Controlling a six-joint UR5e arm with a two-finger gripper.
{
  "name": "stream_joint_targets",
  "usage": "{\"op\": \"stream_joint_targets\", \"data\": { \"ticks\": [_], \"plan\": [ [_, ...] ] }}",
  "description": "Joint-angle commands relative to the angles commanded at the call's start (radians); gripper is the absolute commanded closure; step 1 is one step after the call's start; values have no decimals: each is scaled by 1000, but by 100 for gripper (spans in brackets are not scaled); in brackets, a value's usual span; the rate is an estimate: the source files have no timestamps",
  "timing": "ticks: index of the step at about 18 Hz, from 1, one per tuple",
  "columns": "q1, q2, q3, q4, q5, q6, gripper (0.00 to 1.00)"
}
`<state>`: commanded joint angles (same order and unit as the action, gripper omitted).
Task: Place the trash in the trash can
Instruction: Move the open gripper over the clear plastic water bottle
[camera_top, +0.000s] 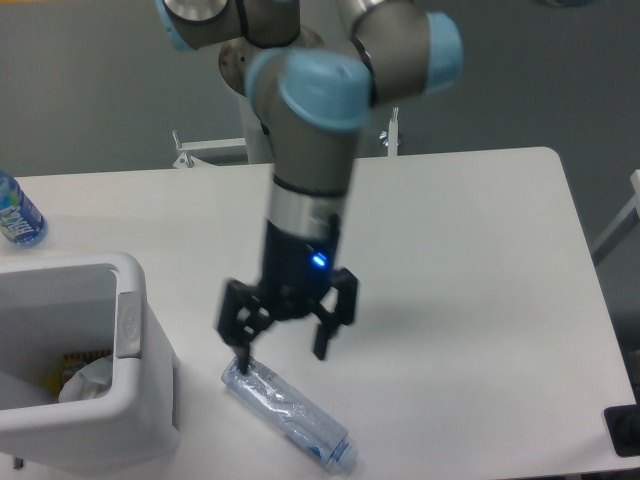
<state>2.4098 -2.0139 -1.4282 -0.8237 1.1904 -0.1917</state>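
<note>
— Which step are we working on?
— The crumpled translucent-white plastic wrapper (88, 381) is lying inside the large white rectangular plastic trash can (140, 400), so we are going for the crushed clear bluish plastic bottle (288, 414) on the white bench (450, 250).
— And the fingers (243, 355)?
— They are spread, holding nothing, hovering well above the bottle. Next, we judge, we are needing to centre, descend and pinch.

Evenly, softly lit from above; faint shadow on the table (470, 240) under the arm (310, 150); slightly soft, low-resolution focus throughout.
</note>
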Motion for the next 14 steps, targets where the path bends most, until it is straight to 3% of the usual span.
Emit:
{"op": "stream_joint_targets", "data": {
  "ticks": [7, 14],
  "plan": [
    [-6, -150, 43, 0, 81, -2, 0],
    [-32, -193, 34, -2, 129, -26, 0]
  ]
}}
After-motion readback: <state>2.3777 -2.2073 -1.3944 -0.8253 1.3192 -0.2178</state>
